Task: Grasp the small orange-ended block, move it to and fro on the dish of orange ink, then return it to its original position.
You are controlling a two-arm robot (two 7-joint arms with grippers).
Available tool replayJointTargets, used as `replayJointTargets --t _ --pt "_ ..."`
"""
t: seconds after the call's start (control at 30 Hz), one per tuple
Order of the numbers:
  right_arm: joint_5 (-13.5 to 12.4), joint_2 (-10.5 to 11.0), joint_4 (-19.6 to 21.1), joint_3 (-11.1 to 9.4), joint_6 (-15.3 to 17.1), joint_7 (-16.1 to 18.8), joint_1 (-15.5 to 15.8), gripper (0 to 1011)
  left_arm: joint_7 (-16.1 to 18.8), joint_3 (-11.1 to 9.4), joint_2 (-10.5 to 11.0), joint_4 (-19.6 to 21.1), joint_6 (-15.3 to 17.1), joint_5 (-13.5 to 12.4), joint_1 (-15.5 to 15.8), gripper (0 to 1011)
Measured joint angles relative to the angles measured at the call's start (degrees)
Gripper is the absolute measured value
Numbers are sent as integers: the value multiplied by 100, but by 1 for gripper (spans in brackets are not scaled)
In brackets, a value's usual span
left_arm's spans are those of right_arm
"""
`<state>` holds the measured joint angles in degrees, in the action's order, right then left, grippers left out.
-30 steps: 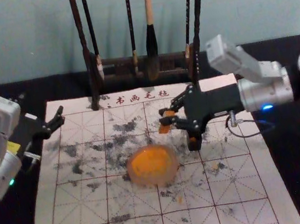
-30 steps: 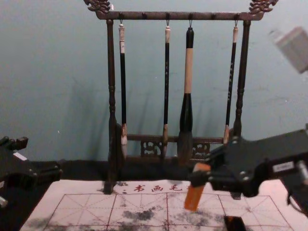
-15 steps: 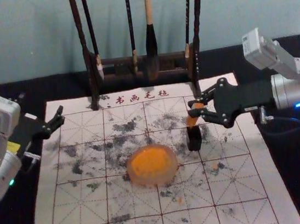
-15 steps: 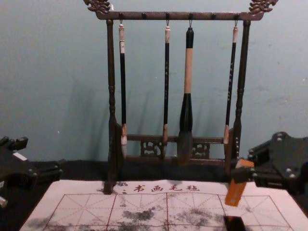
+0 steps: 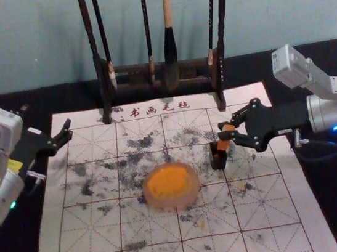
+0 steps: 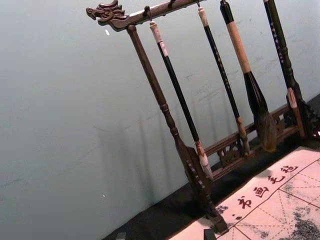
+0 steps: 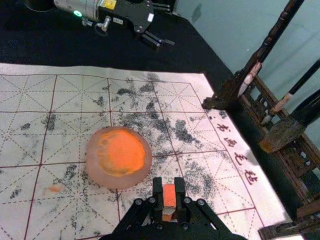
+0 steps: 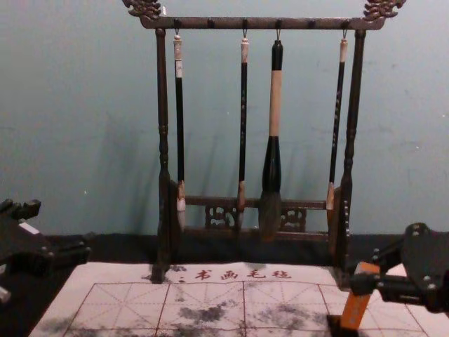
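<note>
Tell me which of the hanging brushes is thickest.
The brush third from the left in the chest view: it has a wide pale wooden section, where the others have thin black shafts.

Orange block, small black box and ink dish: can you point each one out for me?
orange block (image 8: 356, 309): chest view, on its lower part.
small black box (image 5: 218, 161): head view, on its near side.
ink dish (image 5: 177, 204): head view, on its near rim.
</note>
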<state>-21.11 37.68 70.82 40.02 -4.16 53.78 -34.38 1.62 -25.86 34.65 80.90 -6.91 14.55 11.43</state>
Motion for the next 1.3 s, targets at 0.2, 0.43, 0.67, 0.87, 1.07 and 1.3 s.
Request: replayJointTargets --t 0.2,0.43,0.67,0.87,1.07,1.3 --pt "23 -85 -107 -1 -5 0 -4 136 0 0 0 0 0 0 0 1001" --pt "35 -166 -188 -5 -20 11 -33 136 0 0 0 0 0 0 0 1001" --pt "70 -201 -228 3 -23 20 -40 136 0 0 0 0 0 0 0 1001" --pt "134 -216 -263 36 -20 10 -36 136 0 0 0 0 0 0 0 1001" --pt "197 -282 -366 73 -20 -6 -35 136 0 0 0 0 0 0 0 1001" --pt "257 -370 -505 98 -47 -44 -36 136 0 0 0 0 0 0 0 1001"
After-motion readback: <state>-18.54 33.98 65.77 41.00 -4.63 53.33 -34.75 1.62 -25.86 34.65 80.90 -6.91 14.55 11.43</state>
